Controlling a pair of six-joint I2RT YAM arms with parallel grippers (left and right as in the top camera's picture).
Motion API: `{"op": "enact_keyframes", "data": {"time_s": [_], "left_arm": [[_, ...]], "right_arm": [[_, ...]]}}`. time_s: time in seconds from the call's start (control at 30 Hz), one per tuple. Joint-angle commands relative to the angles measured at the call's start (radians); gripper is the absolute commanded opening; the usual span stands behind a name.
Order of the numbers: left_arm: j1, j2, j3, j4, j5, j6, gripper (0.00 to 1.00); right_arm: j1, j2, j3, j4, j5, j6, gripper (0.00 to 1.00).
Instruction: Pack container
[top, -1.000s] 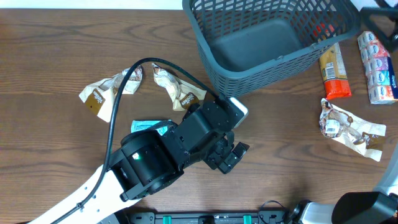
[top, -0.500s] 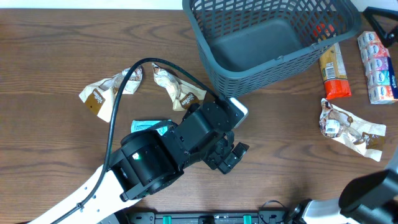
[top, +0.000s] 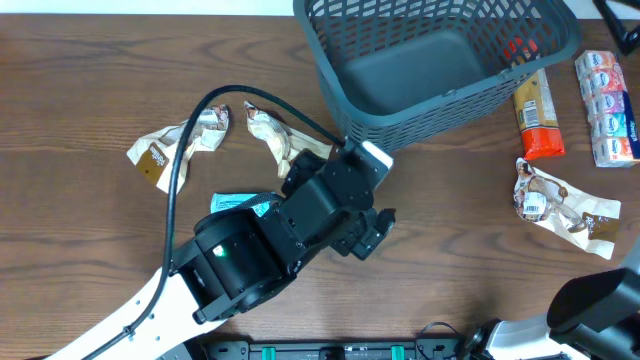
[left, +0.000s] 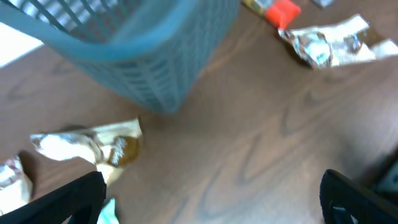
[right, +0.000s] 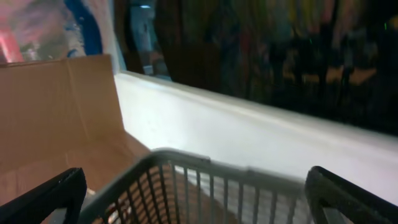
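Note:
The container, a dark grey-blue lattice basket, stands at the back of the table, right of centre. Something red shows through its right wall. My left gripper hangs just in front of the basket's near left corner. In the left wrist view it is open over bare wood, with the basket ahead. My right gripper is open too, and the basket's rim lies below between its fingers. Overhead, only a dark piece of it shows at the top right corner.
Two brown-and-white snack packets lie left of the basket, and a teal packet is partly under my left arm. Right of the basket are an orange-tan packet, a blue-white pack and a crumpled packet.
My left gripper has edged up towards the basket's near corner. The right arm has shifted along the right edge of the overhead view. Both grippers stay open.

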Motion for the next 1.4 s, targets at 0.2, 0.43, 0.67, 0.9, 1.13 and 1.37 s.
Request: {"op": "enact_keyframes", "data": {"time_s": [0.2,0.43,0.67,0.9,1.13,1.37], "left_arm": [[0.005,-0.006,0.017,0.019,-0.060,0.003,0.99],[0.005,-0.006,0.017,0.012,-0.059,0.002,0.99],[0.005,-0.006,0.017,0.011,-0.059,0.002,0.99],[0.005,-0.006,0.017,0.006,-0.060,0.003,0.99],[0.005,-0.006,0.017,-0.007,-0.060,0.003,0.99],[0.005,-0.006,0.017,-0.008,-0.060,0.003,0.99]], "right_arm": [[0.121,-0.072,0.107,0.351,0.008,0.655,0.99],[0.199,-0.096,0.107,0.368,0.081,0.813,0.99],[0.196,-0.098,0.107,0.295,0.253,1.090,0.99],[0.201,-0.105,0.108,0.035,0.429,1.102,0.99],[0.225,-0.126,0.108,-0.295,0.637,0.709,0.99],[0.325,-0.179,0.192,-0.787,1.052,0.058,0.99]]}}
